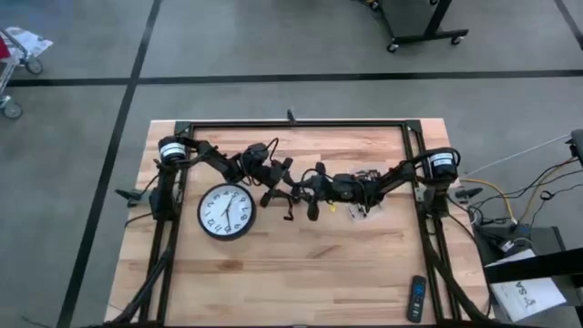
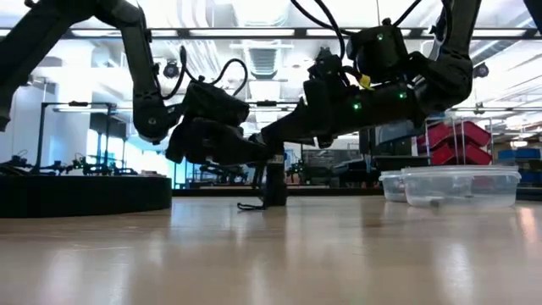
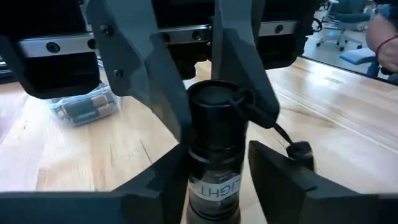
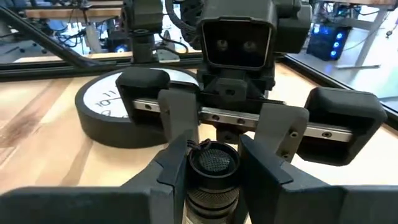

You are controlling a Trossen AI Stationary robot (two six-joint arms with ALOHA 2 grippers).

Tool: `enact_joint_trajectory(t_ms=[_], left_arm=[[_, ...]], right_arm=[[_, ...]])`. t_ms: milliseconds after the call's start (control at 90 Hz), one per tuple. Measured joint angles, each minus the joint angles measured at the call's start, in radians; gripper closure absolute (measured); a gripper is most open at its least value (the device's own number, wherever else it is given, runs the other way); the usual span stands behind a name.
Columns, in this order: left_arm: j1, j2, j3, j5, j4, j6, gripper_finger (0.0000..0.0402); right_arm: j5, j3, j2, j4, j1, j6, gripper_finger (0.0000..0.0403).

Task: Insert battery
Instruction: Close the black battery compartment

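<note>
I have both grippers, left (image 3: 214, 168) and right (image 4: 211, 168), with fingers closed around the upright black cylindrical flashlight (image 2: 273, 185) standing mid-counter (image 1: 301, 264). It looks, perhaps, capped, so opening it comes first; batteries wait in the clear plastic tub (image 2: 457, 186) nearby.

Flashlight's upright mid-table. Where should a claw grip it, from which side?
Grip the flashlight on its round barrel, coming in level from the side: it stands upright on its end. Left claw and right claw already clamp it so, from opposite sides.
</note>
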Motion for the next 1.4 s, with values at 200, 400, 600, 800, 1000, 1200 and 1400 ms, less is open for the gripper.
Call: enact_joint_trajectory(t_ms=[200,400,600,800,1000,1200,1400], left_arm=[[0.000,0.000,0.000,-0.021,-0.001,-0.012,0.0313],[0.000,0.000,-0.002,-0.069,0.003,-0.068,0.0313],[0.000,-0.001,-0.002,-0.164,0.015,-0.129,0.0313],[-0.002,-0.002,-0.004,-0.268,0.029,-0.203,0.0313],[-0.011,-0.017,-0.019,-0.426,0.036,-0.225,0.0313],[-0.040,-0.041,-0.022,-0.552,0.021,-0.214,0.0313],[-0.100,-0.042,-0.022,-0.736,0.033,-0.212,0.0313]], right_arm=[[0.006,-0.002,0.000,0.000,0.000,0.001,0.0312],[0.065,-0.003,0.000,-0.004,0.001,-0.009,0.0312],[0.130,-0.003,-0.001,-0.001,0.000,-0.005,0.0312],[0.213,-0.003,-0.001,-0.008,0.000,-0.010,0.0312],[0.284,-0.001,0.001,-0.010,-0.003,-0.006,0.0312],[0.339,0.000,0.002,-0.013,-0.003,0.010,0.0312],[0.398,0.015,0.003,-0.028,-0.001,0.038,0.0312]])
